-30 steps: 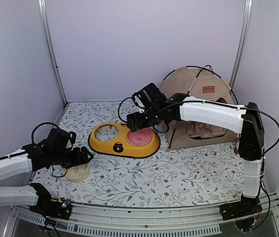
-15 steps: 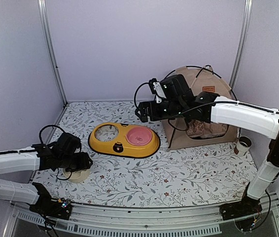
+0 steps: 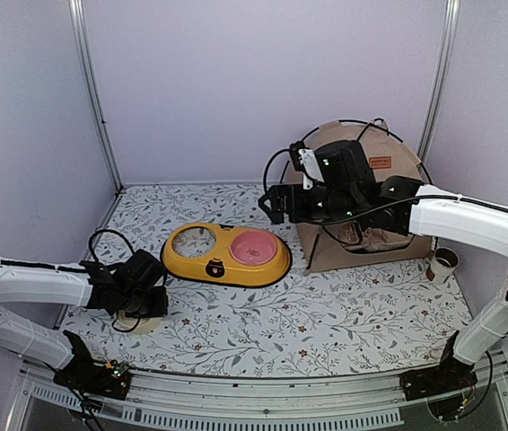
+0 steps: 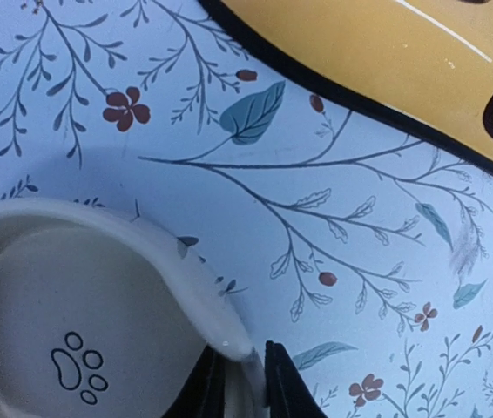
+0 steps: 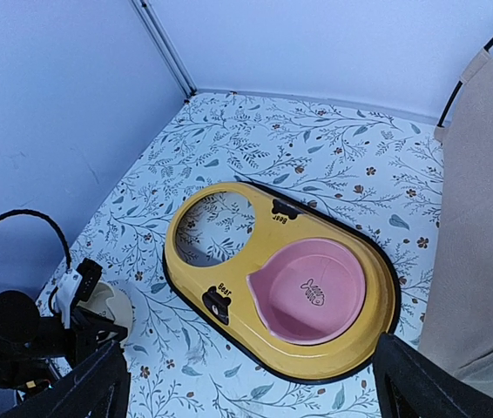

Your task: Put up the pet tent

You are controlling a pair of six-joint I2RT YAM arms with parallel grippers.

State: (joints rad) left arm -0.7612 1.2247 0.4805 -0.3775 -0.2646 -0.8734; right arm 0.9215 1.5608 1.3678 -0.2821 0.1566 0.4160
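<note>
1. Left gripper: jaws narrow, pinching the rim of the cream bowl, 1 finger inside the rim and 1 outside. The bowl rests on the table.
2. Right gripper: jaws spread wide, holding nothing. It hovers above the table.
3. The pet tent stands upright just behind and to the right of the right gripper, with its black poles arched. It is well apart from the left gripper.
4. The yellow feeder lies below and ahead of the right gripper, and near the left gripper on its far side. It holds 1 pink bowl, and its other opening is empty.
5. Step in hand, as a judgement: the tent appears erected and the accessories are being arranged.
6. The next move calls for a secure rim grip, a level lift, and alignment of the cream bowl over the empty opening.
</note>
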